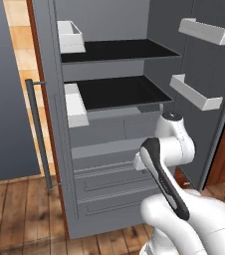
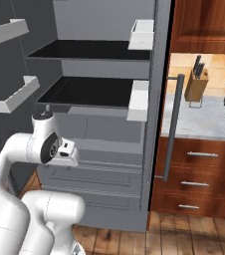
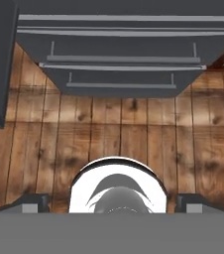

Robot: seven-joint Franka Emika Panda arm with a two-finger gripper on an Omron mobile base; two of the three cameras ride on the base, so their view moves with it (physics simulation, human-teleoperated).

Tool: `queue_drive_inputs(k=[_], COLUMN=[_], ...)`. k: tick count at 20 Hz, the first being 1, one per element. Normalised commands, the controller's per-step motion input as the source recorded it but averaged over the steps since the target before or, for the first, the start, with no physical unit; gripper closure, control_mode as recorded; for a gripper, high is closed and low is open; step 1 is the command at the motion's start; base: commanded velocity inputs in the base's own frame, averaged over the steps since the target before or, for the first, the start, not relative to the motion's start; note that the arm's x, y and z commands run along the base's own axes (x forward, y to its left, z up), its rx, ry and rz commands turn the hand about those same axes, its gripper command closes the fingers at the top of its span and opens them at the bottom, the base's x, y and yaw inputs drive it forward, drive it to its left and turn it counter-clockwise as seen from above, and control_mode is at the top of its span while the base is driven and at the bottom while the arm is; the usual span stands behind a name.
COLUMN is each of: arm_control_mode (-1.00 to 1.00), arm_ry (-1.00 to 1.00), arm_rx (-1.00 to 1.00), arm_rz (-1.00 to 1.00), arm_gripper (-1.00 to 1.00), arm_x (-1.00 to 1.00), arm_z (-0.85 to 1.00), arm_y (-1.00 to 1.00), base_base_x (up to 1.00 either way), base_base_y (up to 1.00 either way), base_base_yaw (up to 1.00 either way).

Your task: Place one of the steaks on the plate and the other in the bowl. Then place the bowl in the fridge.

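Standing open, fridge with black shelves, white door bins, end effector spread wide above wooden floor, drawer fronts ahead

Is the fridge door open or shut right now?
Open. The fridge shows its black inner shelves, and its door is swung out with the white door bins facing the interior.

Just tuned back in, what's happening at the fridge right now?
The robot is parked in front of the fridge, whose doors stand open. Both black shelves look bare, with no bowl or steak on them. The arm is folded low in front of the drawer fronts, hand aimed down at the wood floor. The gripper has its jaws wide open and carries nothing.
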Motion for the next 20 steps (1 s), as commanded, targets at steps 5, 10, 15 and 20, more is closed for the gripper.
queue_drive_inputs(k=[5, 10, 15, 20], arm_control_mode=[1.00, 1.00, 1.00, 1.00], arm_ry=[0.00, 0.00, 0.00, 0.00], arm_rx=[0.00, 0.00, 0.00, 0.00], arm_rz=[0.02, 0.00, 0.00, 0.00], arm_gripper=[-1.00, -1.00, -1.00, -1.00], arm_x=[-0.03, 0.00, 0.00, 0.00], arm_z=[0.00, 0.00, 0.00, 0.00], arm_y=[0.02, 0.00, 0.00, 0.00], base_base_x=[-0.19, -0.03, -0.02, -0.07], base_base_y=[0.27, 0.64, 0.35, 0.20], base_base_yaw=[0.27, 0.68, 0.80, 0.87])
